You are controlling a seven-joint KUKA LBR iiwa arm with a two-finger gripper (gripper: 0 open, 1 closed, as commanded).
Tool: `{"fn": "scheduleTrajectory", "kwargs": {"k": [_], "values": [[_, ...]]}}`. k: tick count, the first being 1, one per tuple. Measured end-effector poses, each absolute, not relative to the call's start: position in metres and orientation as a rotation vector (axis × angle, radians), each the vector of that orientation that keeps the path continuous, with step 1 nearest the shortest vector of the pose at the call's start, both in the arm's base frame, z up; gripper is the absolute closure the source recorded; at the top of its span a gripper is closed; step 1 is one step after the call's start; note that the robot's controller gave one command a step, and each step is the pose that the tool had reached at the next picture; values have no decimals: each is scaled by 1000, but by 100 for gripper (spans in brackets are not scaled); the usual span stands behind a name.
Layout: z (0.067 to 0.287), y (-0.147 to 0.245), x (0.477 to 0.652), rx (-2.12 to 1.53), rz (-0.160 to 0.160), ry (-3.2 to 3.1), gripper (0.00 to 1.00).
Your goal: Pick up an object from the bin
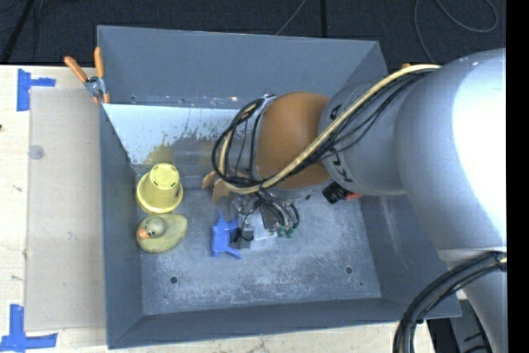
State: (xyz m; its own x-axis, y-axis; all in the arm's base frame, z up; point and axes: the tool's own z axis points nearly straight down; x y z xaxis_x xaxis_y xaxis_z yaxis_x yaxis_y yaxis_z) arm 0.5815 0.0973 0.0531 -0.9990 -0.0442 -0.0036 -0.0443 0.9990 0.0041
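Jaws: cannot tell whether spread or pressed together; tips buried under dark wrist hardware and wire ends. Nothing seen pinched.

Gripper [246, 237]: hangs low, close to the bin floor near its middle, pointing straight down. Probably that low because the nearest thing is small and flat, so only a near-floor approach would get at it.

Blue piece [221, 240]: small, angular, plastic-looking, flat on the floor. Lies just left of the gripper, touching it or nearly so; contact not readable. Likely the thing aimed at, judging by nearness alone. Beside the tips rather than under them, as far as can be made out, so a shift leftward is probably needed before any grasp.

Tan thing [218, 186]: pokes out from under the wrist on the far-left side. Too hidden to name.

Orange cover [289, 140] and black cables [235, 149]: part of the wrist, looming over the middle of the bin and hiding the floor beneath.

Yellow cup [160, 188]: upside down, near the left wall, well apart from the gripper.

Yellow duck [160, 234]: just in front of the cup, near the same wall, between wall and blue piece. Far enough off not to hinder a closing on the blue piece.

Bin [248, 293]: grey, slope-walled, floor scuffed and otherwise bare toward the near side.

Task standing: nothing lifted yet; approach stage.
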Motion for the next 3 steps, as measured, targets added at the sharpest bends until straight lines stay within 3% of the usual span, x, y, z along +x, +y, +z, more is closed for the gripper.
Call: {"fn": "scheduleTrajectory", "kwargs": {"k": [1,2,3], "values": [[55,97,581,-28,7,3138,100],[84,95,575,5,2,3150,100],[123,95,585,74,9,3133,100]]}}
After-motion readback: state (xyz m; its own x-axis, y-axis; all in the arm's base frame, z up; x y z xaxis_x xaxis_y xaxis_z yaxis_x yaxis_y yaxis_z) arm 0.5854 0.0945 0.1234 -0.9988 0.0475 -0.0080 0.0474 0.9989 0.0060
